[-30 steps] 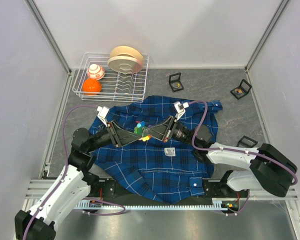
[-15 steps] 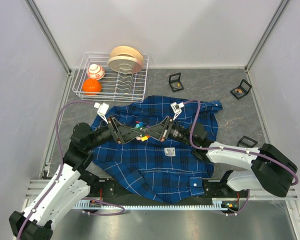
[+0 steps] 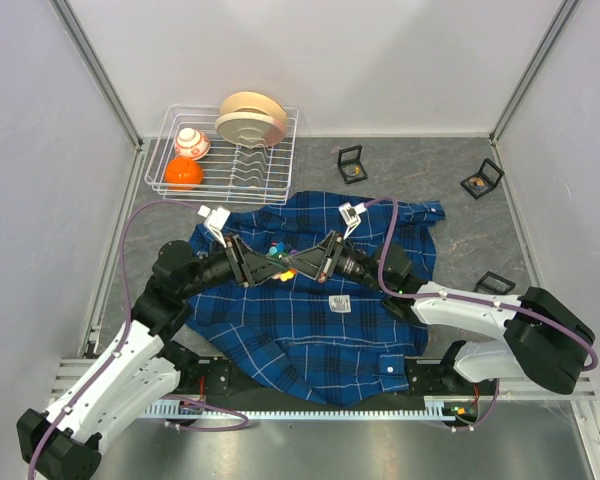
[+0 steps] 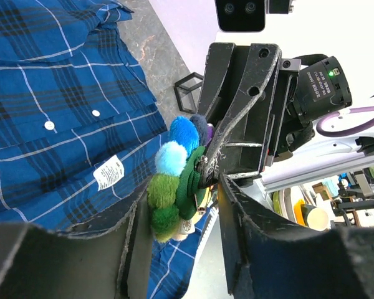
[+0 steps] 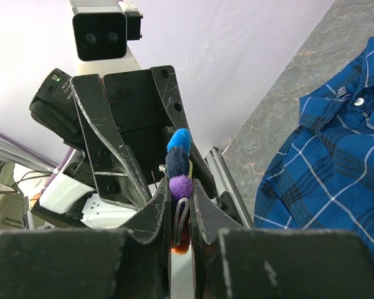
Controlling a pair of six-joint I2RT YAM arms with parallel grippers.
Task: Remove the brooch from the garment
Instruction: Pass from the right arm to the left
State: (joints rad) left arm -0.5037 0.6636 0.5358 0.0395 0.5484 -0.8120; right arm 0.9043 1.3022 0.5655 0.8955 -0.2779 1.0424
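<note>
And the two arms are closing in on each other over the garment point(image 3: 310, 320). Compared with a second ago, both wrists are drawing tighter together and the left elbow is swinging outward, so the meeting point is edging toward the shirt's collar end.

The brooch point(image 4: 174, 187), a cluster of blue and green pompoms, is sitting right where the two sets of jaws meet, up above the cloth. From the wrist views it is looking free of the fabric, though the pin itself is hidden.

The right gripper point(image 5: 179, 194) is reaching in low and level from the right, its jaws pinched narrow on the brooch's backing. The left gripper point(image 3: 276, 266) is coming in opposite, jaws set partway apart around the pompoms, one finger touching the green ones. Whether it is actually squeezing, I cannot tell. This is reading like a handover or a pull-apart in mid-air, with the shirt lying flat on the surface point(image 3: 410, 165).
</note>
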